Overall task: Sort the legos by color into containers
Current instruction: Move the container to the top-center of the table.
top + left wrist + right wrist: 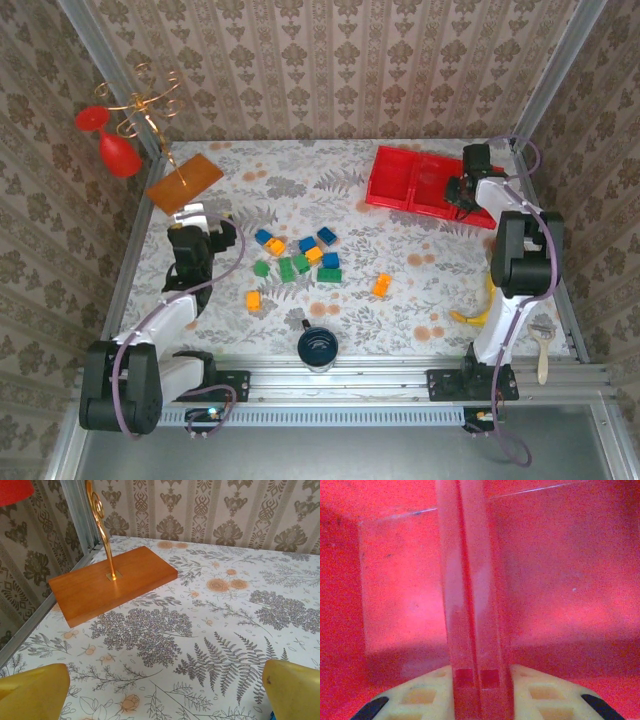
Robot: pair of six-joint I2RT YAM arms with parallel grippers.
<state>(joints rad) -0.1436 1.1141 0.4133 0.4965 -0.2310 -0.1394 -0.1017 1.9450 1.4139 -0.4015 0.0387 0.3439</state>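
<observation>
Twelve legos (301, 263) in all, lying on the table (430, 262) slightly left of centre: four blue, four orange, four green. Ten bunched in a loose cluster, long sides mostly slanted across the table. Two orange ones set apart, one nearer the left arm, one off to the right.

One red tray (395, 180) at the far right of the table, well apart from the cluster. Long axis running left to right, right end tipped slightly toward the near edge. Three square compartments in a row along that axis.

Right end effector (465, 190) down at the tray's right end, closed on an upright divider wall (470, 580), with one pale finger (420, 697) pressed against each side of it in the right wrist view.

Left end effector (210, 218) spread wide, nothing between its yellow fingers (35, 692), hovering over bare table near one flat orange board (112, 582) carrying a gold wire stand (100, 520).

One dark blue cup (318, 347) at the near edge. One banana (470, 316) by the right arm's base.
</observation>
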